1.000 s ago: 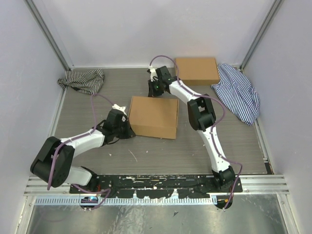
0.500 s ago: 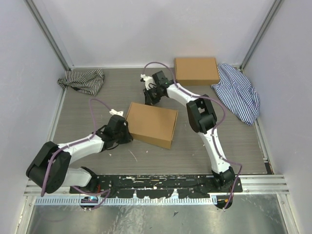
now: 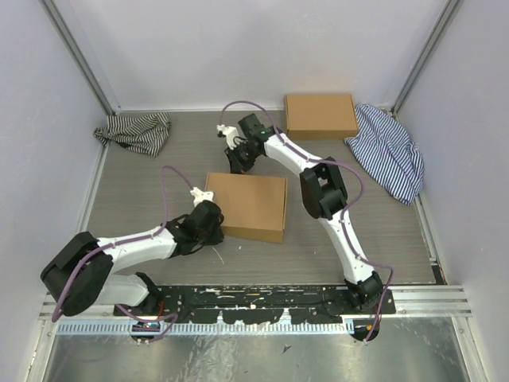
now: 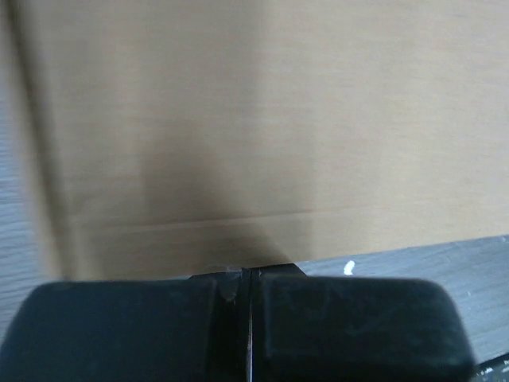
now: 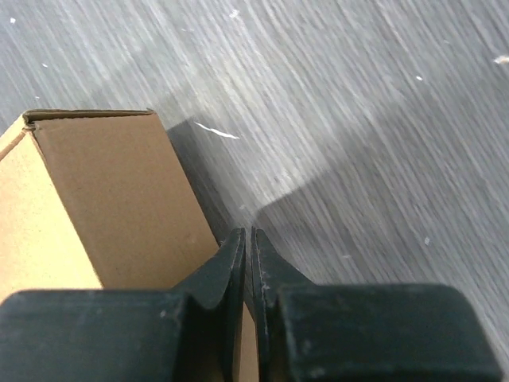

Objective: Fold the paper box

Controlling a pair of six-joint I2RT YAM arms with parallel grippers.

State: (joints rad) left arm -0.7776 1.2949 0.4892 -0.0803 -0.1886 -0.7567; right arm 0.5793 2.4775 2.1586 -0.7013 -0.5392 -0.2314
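Observation:
The paper box (image 3: 248,205) lies closed as a flat brown rectangular box in the middle of the table. My left gripper (image 3: 213,220) is shut and empty, its tips against the box's near-left corner. In the left wrist view the gripper (image 4: 246,274) touches the box's side (image 4: 262,119), which fills the frame. My right gripper (image 3: 236,161) is shut and empty just beyond the box's far-left corner. In the right wrist view the gripper (image 5: 248,235) hangs over the grey table beside the box corner (image 5: 103,199).
A second, ready-made brown box (image 3: 321,115) sits at the back. A dark striped cloth (image 3: 135,130) lies at the back left and a blue striped cloth (image 3: 390,150) at the right. Walls close in on three sides.
The box slid nearer and turned, tilted half a second ago, now square to the table. My left gripper moved nearer along its near-left corner. My right gripper moved left.

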